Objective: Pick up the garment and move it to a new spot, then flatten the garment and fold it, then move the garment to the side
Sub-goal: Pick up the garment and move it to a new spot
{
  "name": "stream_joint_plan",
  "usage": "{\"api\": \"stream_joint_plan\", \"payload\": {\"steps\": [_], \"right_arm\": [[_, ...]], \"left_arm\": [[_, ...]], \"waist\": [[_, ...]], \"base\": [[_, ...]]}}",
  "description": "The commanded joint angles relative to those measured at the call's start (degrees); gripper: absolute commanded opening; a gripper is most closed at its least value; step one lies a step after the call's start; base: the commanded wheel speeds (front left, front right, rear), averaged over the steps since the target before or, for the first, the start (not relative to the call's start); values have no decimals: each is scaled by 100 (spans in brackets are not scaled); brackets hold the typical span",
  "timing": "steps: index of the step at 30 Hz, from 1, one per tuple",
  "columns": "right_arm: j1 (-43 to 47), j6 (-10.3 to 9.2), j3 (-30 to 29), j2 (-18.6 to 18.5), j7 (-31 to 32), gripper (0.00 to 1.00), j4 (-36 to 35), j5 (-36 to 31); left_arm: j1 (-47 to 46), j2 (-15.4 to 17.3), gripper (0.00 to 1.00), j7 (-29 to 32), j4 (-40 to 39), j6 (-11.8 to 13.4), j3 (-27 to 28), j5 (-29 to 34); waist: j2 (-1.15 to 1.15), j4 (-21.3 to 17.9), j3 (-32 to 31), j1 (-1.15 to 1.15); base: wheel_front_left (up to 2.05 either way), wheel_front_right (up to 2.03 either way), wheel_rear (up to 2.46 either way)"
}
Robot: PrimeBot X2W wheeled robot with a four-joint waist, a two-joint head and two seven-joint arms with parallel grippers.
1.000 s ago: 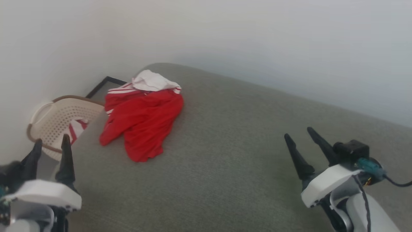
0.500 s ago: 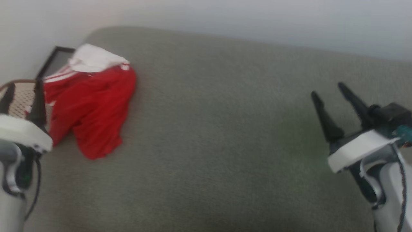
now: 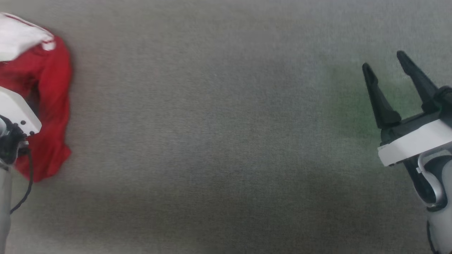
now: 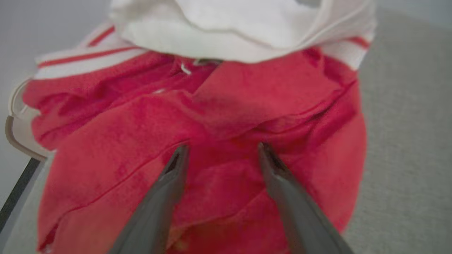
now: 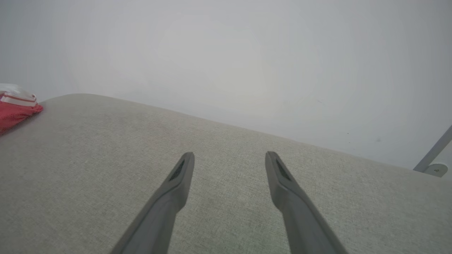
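Note:
The garment point(image 3: 53, 81) is a crumpled bright red heap with a white lining on top, lying at the left edge of the head view on the grey cushion point(image 3: 219, 134). In the left wrist view the garment point(image 4: 247, 91) lies close under my left gripper point(image 4: 222, 148). That gripper is open, its fingers spread over the red folds with nothing between them. My right gripper point(image 3: 383, 60) hovers open at the far right over bare cushion, far from the garment point(image 5: 14, 113). The right wrist view shows the right gripper point(image 5: 229, 155) empty.
A pale basket rim point(image 4: 14, 134) and a black frame edge point(image 4: 17, 194) sit just left of the garment. A white wall point(image 5: 226, 53) rises behind the cushion. A metal leg point(image 5: 432, 155) stands at the far right.
The head camera has tilted down and swung, sliding the garment to the picture's left edge and taking the wall and basket out of view. The left gripper's housing now overlaps the garment.

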Motion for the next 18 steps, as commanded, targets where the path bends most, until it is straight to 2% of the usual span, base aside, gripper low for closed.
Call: {"api": "stream_joint_plan", "payload": {"steps": [1,6,13,14,15,16,17,18], "right_arm": [[-72,-2,1,-1,17,100,-47,-11],[-144,-2,-17,-55,105,100,-206,-19],[-162,-2,-67,-65,154,100,-246,-45],[-152,-2,-65,-62,155,100,-225,-50],[-142,-2,-63,-56,152,100,-206,-52],[-134,-2,-55,-48,143,100,-185,-54],[-122,-2,-54,-38,128,100,-168,-56],[-103,-2,-60,-26,107,100,-147,-51]], "left_arm": [[-128,23,100,100,153,29,-19,34],[-411,-87,100,585,978,42,-201,31],[-626,-343,100,555,1801,-100,-303,-8],[-644,-355,91,498,1888,-113,-312,6],[-674,-351,48,455,1976,-145,-304,-10],[-690,-315,27,390,2049,-160,-311,2],[-716,-267,0,315,2090,-190,-323,34],[-771,-222,0,227,2120,-209,-309,37]], "waist": [[0,-150,237,0],[0,-199,441,0],[0,-182,495,0],[0,-173,465,0],[0,-158,430,0],[0,-149,385,0],[0,-134,338,0],[0,-116,282,0]], "base": [[0,0,0],[0,0,0],[0,0,0],[0,0,0],[0,0,0],[0,0,0],[0,0,0],[0,0,0]]}}
